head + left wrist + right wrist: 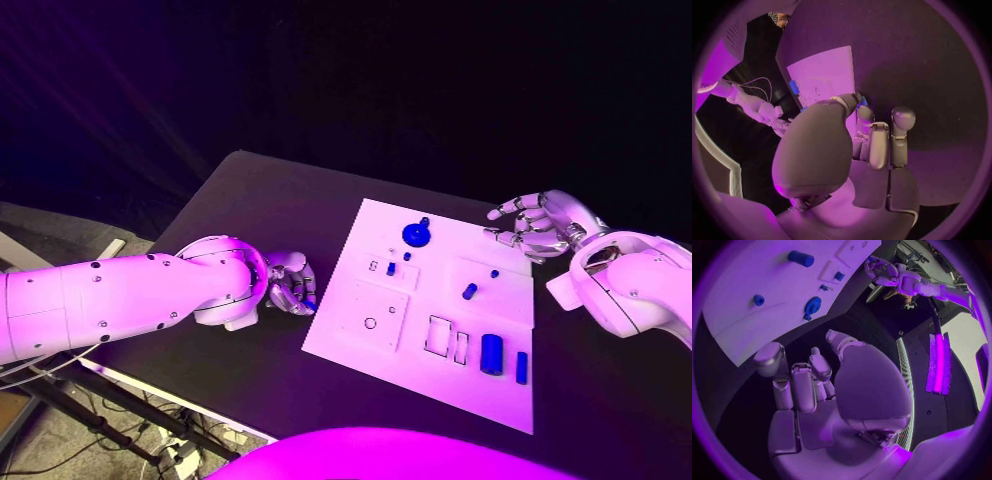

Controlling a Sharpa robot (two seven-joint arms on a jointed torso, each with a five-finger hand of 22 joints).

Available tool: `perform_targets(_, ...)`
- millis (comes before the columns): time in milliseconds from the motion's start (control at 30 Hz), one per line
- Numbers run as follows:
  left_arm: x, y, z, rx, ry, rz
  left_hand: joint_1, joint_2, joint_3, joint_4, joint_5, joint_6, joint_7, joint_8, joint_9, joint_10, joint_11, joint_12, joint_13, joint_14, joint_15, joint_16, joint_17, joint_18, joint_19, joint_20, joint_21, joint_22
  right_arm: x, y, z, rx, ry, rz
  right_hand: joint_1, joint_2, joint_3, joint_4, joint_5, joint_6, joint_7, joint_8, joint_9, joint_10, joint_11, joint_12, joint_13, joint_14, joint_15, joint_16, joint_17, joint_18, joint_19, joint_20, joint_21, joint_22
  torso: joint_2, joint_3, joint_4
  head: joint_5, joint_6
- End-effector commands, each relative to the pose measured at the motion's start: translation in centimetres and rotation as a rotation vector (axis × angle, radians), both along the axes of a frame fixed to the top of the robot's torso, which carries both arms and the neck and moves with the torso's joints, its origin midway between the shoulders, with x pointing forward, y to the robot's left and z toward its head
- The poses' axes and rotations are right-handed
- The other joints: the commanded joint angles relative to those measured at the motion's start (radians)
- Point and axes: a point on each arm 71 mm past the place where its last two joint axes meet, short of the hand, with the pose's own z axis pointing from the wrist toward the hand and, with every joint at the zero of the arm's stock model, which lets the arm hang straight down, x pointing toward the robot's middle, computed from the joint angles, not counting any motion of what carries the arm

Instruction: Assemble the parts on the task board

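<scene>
The left hand (pixel 293 283) hangs above the black surface (pixel 260 200) just beside the task board's (pixel 433 375) left edge, fingers curled in around a small blue part (pixel 309 301), which shows between them; its hold on the piece cannot be made out clearly. The right hand (pixel 537 224) sits near the board's far right corner, fingers bent loosely inward and holding nothing. On the task board, a round blue knob (pixel 417 233) stands near the far edge, a small blue peg (pixel 470 291) sits near the middle, and a blue cylinder (pixel 492 353) and a thin blue bar (pixel 522 367) lie side by side toward the near right corner. Beyond the surface the room is dark. No writing or labels can be read anywhere.
</scene>
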Motion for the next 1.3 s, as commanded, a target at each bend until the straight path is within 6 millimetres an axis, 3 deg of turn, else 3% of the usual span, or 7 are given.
perform_targets(33,-0.1,0.3,-0.2,0.000,0.019,0.011,-0.020,-0.003,0.024,0.000,-0.001,0.000,-0.009,0.026,0.008,0.015,-0.001,0.012,0.014,0.033,-0.009,0.008,0.056,-0.021,0.014,-0.002,0.011,0.016,0.0,0.1,0.0,-0.008,-0.002,0.018,-0.003,0.000,0.001,0.006,0.006,-0.007,-0.001,0.005,-0.002,0.001,-0.002,0.003,0.000,0.030,-0.008,-0.005,0.000,0.016,0.000,-0.004,-0.003,-0.001,0.000,-0.0002,0.0003,0.000,0.000)
perform_targets(333,0.2,0.6,0.5,-0.015,0.003,0.035,-0.065,-0.014,0.048,0.012,-0.003,0.009,-0.026,0.048,0.022,0.071,-0.016,0.051,0.081,0.050,-0.021,0.022,0.089,-0.031,0.055,-0.013,0.040,0.069,0.0,0.1,0.0,-0.008,-0.002,0.018,-0.003,0.000,0.001,0.006,0.006,-0.007,-0.001,0.005,-0.002,0.001,-0.002,0.003,0.000,0.030,-0.008,-0.005,0.000,0.016,0.000,-0.004,-0.003,-0.001,0.000,-0.0001,0.0000,-0.004,0.001)
perform_targets(600,1.4,0.3,2.5,-0.025,-0.054,0.038,-0.088,-0.020,0.059,0.020,-0.003,0.022,-0.036,0.061,0.027,0.104,-0.025,0.075,0.122,0.060,-0.030,0.031,0.111,-0.037,0.079,-0.021,0.057,0.101,0.0,0.2,0.0,-0.009,-0.002,0.020,-0.003,0.000,0.001,0.006,0.006,-0.007,-0.001,0.005,-0.002,0.001,-0.002,0.003,0.000,0.030,-0.008,-0.005,0.000,0.016,0.000,-0.004,-0.003,-0.001,0.000,0.0006,-0.0011,-0.011,0.007)
perform_targets(933,3.4,-2.0,5.4,-0.022,-0.165,-0.019,-0.089,-0.021,0.061,0.020,-0.003,0.023,-0.038,0.062,0.027,0.105,-0.026,0.075,0.121,0.060,-0.031,0.032,0.112,-0.038,0.082,-0.023,0.059,0.105,0.1,0.5,0.0,-0.008,-0.003,0.026,-0.003,0.000,0.001,0.006,0.006,-0.007,-0.001,0.005,-0.002,0.001,-0.002,0.003,0.000,0.030,-0.008,-0.005,0.000,0.016,0.000,-0.004,-0.003,-0.001,0.001,0.0000,-0.0033,-0.027,0.020)
perform_targets(1300,5.6,-5.5,6.7,0.020,-0.316,-0.135,-0.088,-0.027,0.064,0.016,-0.003,0.022,-0.039,0.062,0.028,0.104,-0.028,0.073,0.116,0.062,-0.033,0.033,0.115,-0.038,0.084,-0.024,0.060,0.107,0.1,0.8,0.0,-0.016,-0.011,0.036,-0.003,-0.001,0.001,0.005,0.006,-0.007,-0.002,0.007,-0.002,0.001,-0.002,0.003,-0.001,0.030,-0.008,-0.006,-0.001,0.016,0.001,-0.005,-0.005,-0.001,0.000,0.0015,-0.0020,-0.050,0.031)
